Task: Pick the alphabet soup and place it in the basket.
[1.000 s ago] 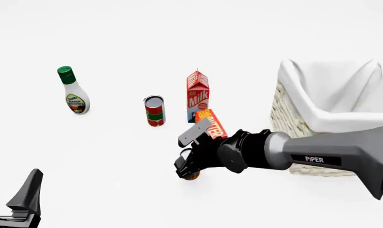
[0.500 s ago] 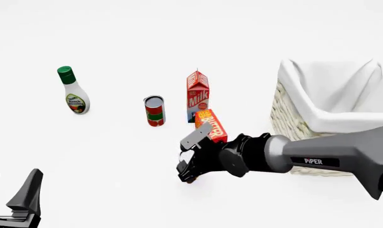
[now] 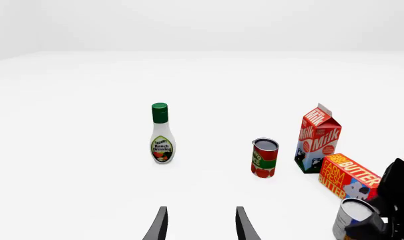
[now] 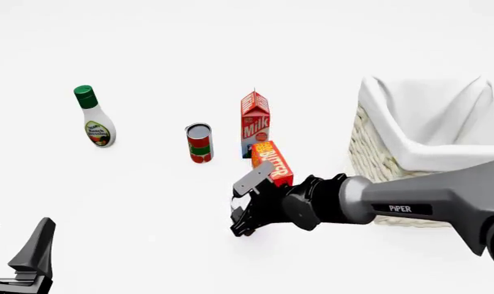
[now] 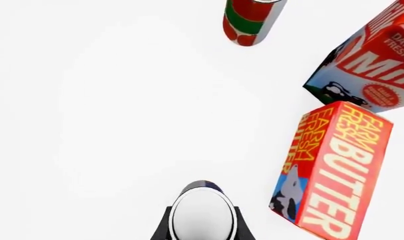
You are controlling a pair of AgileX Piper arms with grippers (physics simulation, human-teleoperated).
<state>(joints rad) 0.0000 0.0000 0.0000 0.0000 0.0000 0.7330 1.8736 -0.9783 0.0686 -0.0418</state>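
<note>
Right wrist view: we see the right gripper clamped on the soup, butter just beside. Left gripper apart. A careless lift could clip the butter and twist the can loose.

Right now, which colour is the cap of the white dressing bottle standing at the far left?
Green; the cap shows best in the left wrist view.

Two cans, two cartons, one bottle, one basket

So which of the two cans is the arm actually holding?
The alphabet soup, silver-topped, sits between the right gripper fingers. The red-and-green can stands untouched, left of the milk carton.
</note>
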